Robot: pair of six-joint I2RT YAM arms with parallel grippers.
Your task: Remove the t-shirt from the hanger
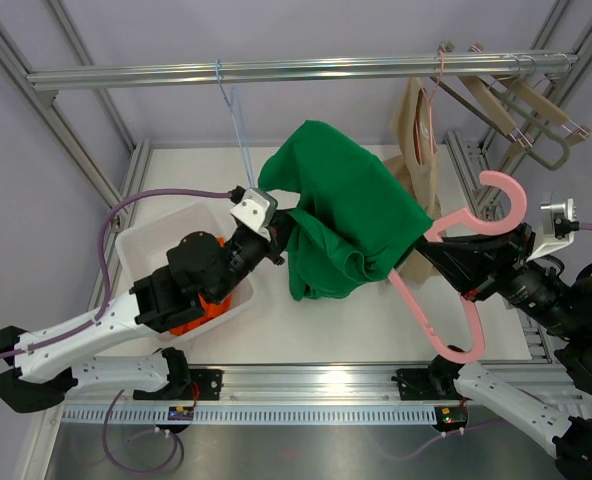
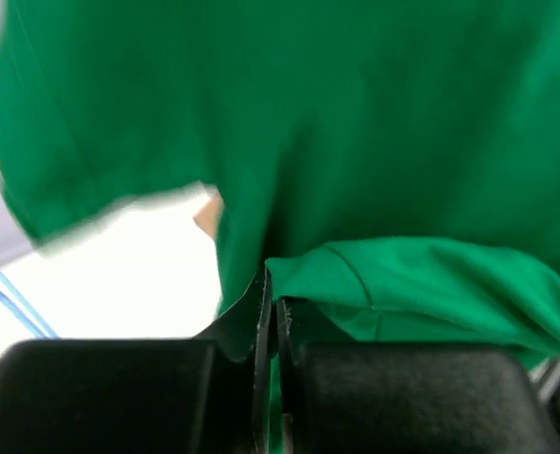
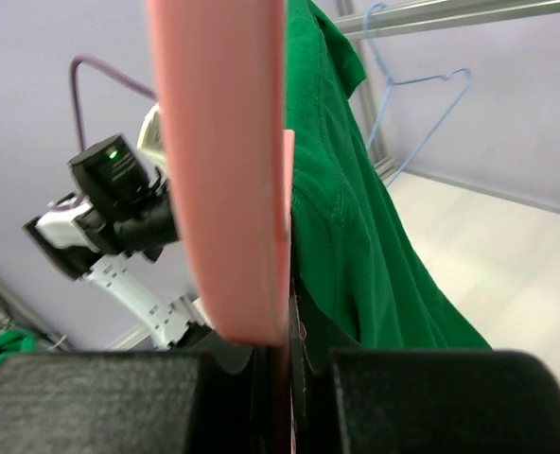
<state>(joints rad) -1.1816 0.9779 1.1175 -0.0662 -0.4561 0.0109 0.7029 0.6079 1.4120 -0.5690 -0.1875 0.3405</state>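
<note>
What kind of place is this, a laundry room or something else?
Most likely a robotics lab work cell, not a laundry room: an aluminium frame rail carries spare hangers, and the left arm and right arm are bolted at the table's near edge.

A white table (image 1: 326, 335) carries a translucent plastic bin (image 1: 128, 246).
</note>
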